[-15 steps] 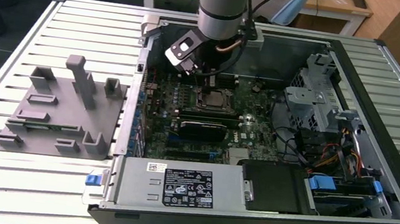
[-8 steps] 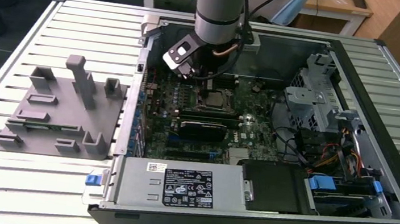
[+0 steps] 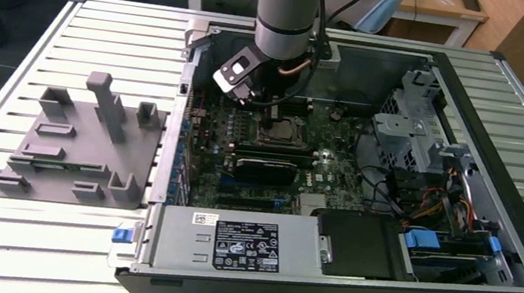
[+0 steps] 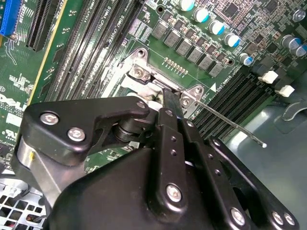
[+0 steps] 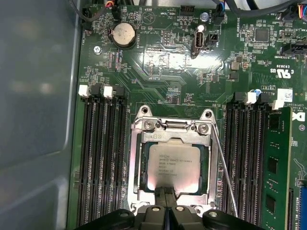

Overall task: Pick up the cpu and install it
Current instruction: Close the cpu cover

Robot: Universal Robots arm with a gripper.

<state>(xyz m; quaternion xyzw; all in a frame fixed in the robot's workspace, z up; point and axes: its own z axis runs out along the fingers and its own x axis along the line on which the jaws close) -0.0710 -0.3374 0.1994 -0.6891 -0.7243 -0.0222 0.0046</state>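
Observation:
The cpu (image 5: 173,166), a silvery square chip with a pale rim, lies flat inside the socket frame (image 5: 139,163) on the green motherboard (image 5: 158,67). My gripper (image 5: 166,197) hangs just above the chip's edge, its two black fingers (image 4: 170,103) pressed together with nothing between them. In the exterior view the gripper (image 3: 269,107) stands over the socket (image 3: 281,130) in the middle of the open computer case (image 3: 493,220). The socket's thin metal lever (image 5: 225,177) sticks out along one side of the frame, and in the second wrist view the lever (image 4: 232,127) points away over the memory slots.
A grey plastic tray (image 3: 72,146) with upright posts lies on the slatted table at the exterior view's left. Memory slots (image 5: 103,158) flank the socket, one holding a green module (image 5: 276,167). A drive cage and cables (image 3: 422,151) fill the case's right side.

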